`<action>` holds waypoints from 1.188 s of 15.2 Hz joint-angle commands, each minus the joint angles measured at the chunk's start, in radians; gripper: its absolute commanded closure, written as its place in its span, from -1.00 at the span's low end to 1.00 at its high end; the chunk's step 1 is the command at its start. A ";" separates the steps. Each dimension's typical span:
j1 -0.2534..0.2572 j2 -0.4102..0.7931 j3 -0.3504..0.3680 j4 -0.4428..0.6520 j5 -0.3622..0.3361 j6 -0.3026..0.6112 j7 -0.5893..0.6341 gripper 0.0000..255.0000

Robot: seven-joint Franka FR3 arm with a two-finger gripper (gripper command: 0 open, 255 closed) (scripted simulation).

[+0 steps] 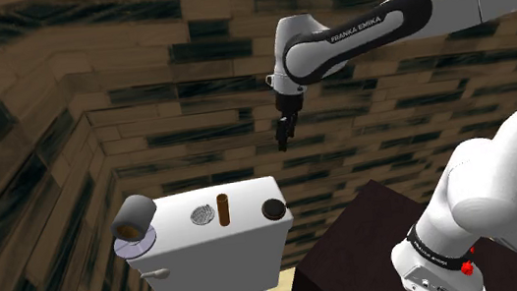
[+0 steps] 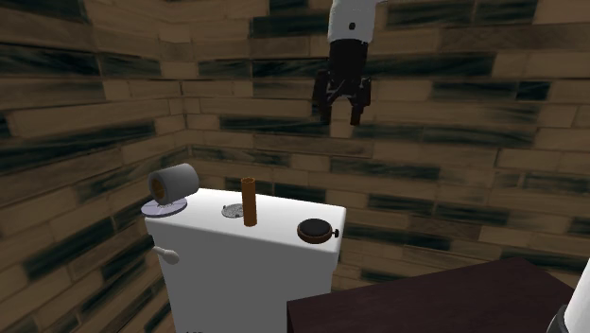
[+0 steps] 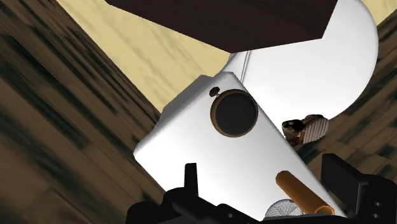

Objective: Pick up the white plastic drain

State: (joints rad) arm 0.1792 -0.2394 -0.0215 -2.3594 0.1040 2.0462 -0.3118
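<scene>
Currently the gripper hangs high over the white toilet tank, well clear of everything on its lid. Jaws are spread wide with nothing between them; in the wrist view both black fingers stand apart over the lid. The drain renders as a small grey meshed disc lying flat on the lid near the back edge. It sits just beside an upright brown cylinder, on the shoulder view's left of it. Further to that side a grey roll lies on a small grey plate at the lid's corner. A dark round disc sits near the opposite end, on the shoulder view's right. In the second exterior view the gripper is above the lid's right half, closer to the dark disc's end than to the drain. Walls are brown planks with dark streaks.
</scene>
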 commanded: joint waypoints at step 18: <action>0.136 0.648 0.112 0.389 -0.093 0.300 -0.209 -1.00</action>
State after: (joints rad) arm 0.3073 0.3636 0.0859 -2.0146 0.0220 2.3422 -0.5122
